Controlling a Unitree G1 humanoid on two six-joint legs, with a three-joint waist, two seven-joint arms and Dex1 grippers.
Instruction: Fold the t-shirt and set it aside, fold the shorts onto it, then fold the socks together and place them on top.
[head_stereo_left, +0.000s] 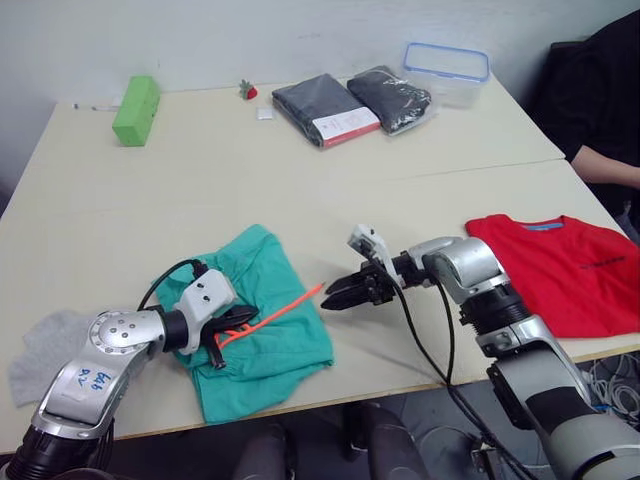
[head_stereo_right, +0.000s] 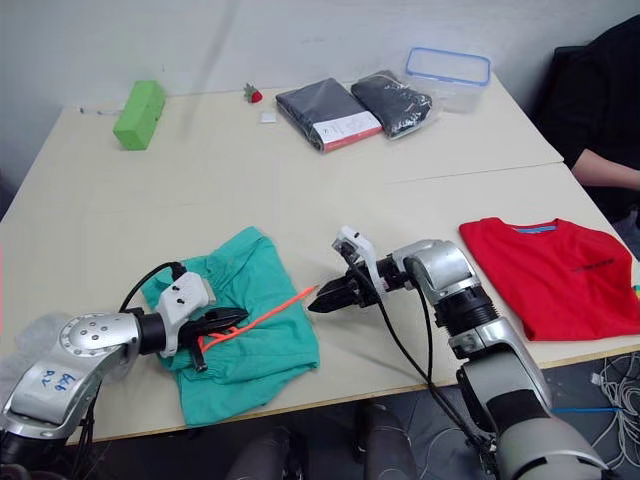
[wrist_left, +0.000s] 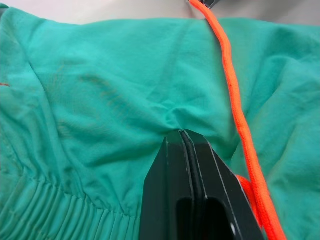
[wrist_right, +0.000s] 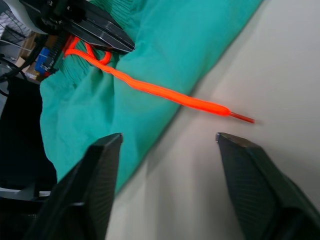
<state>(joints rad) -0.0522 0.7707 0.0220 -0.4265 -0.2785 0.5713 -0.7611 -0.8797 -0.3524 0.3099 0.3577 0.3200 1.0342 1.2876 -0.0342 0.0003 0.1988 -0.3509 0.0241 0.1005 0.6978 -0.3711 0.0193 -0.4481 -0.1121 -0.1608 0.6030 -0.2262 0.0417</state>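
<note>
Beige table (head_stereo_left: 300, 180): shorts (head_stereo_left: 265, 340) bunched at near edge; my left gripper (wrist_left: 187, 137) pinches their fabric, fingers closed. Orange drawstring (wrist_right: 165, 95) trails toward my right gripper (wrist_right: 170, 137), spread wide just beside the shorts' edge. T-shirt (head_stereo_left: 570, 265) lies folded far right; socks (head_stereo_left: 45, 345) far left.

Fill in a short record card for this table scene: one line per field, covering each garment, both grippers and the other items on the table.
t-shirt: red, folded at the table's right edge
shorts: teal, bunched at the front edge, orange drawstring trailing off to the right
socks: grey, at the front left corner
left gripper: shut on the shorts' fabric
right gripper: open, aimed at the drawstring's tip
far side: green block, two packaged dark garments, clear container
</note>
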